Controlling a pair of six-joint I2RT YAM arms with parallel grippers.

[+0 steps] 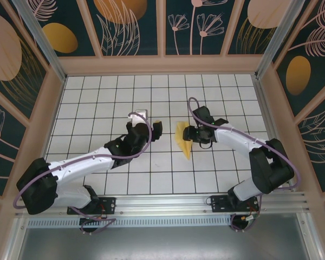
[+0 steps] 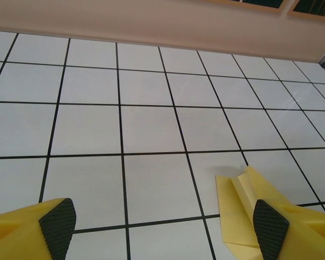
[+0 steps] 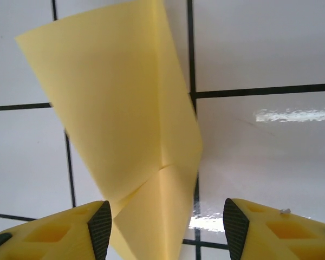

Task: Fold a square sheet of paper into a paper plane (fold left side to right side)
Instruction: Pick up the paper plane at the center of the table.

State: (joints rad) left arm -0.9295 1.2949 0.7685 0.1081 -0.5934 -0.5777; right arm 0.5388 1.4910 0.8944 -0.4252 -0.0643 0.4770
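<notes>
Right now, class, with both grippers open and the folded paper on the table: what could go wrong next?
1. The paper lies close against a finger of the open right gripper; backing away may drag it.
2. Its upper flap looks lifted, not pressed flat, so the crease might spring open.
3. The open left gripper is held high, clear of the paper, but could nudge it when coming down.

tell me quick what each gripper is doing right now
left gripper: open, holding nothing
right gripper: open, the paper plane between its fingers but not pinched
</notes>
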